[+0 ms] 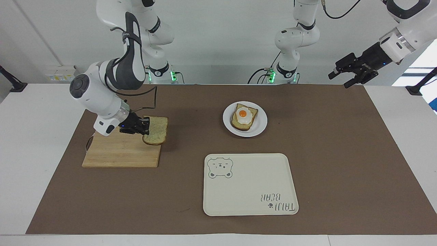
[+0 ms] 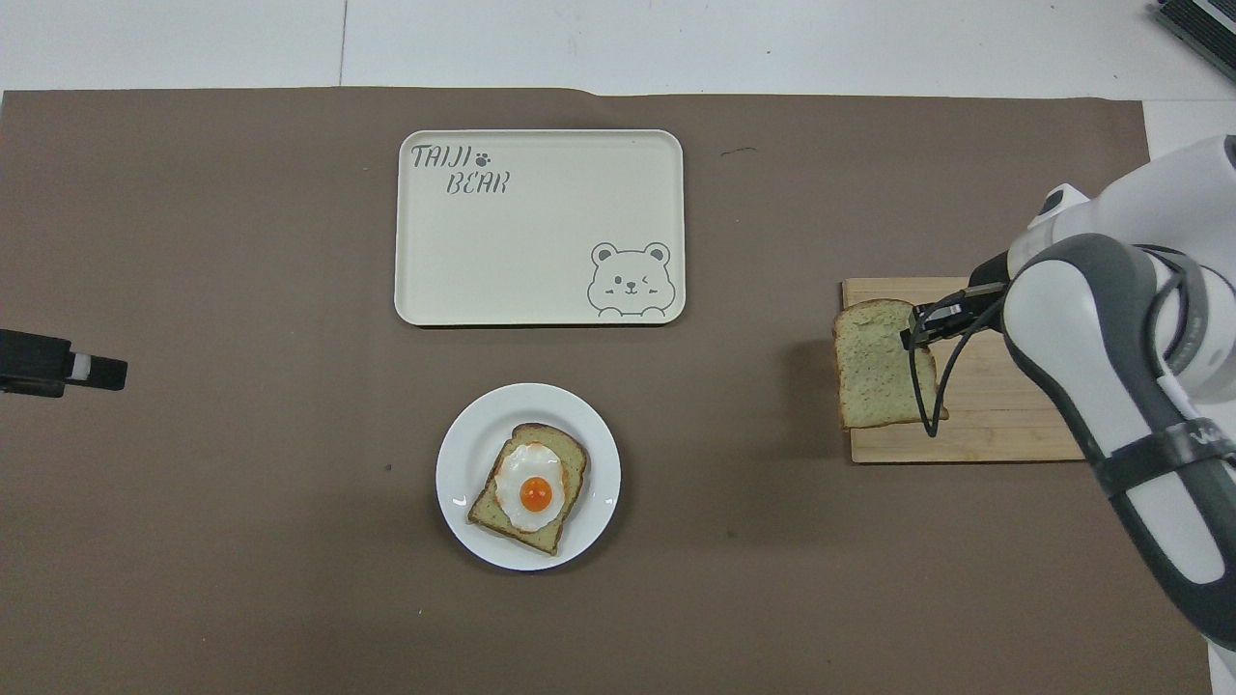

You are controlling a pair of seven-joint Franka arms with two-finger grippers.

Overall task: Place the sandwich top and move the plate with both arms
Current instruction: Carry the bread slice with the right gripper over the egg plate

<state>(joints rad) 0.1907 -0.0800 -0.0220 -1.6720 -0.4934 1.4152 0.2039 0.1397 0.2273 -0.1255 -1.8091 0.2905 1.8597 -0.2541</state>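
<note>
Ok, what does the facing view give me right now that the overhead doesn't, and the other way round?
Only the facing view shows both arms' bases and the whole left pincer waiting in the air, open, at its own end of the table.

Only the overhead view shows the tray with its lettering upright; of the left pincer it shows just the tip.

Both show the right pincer shut on the slice's edge, and the plate with the egg slice.
</note>
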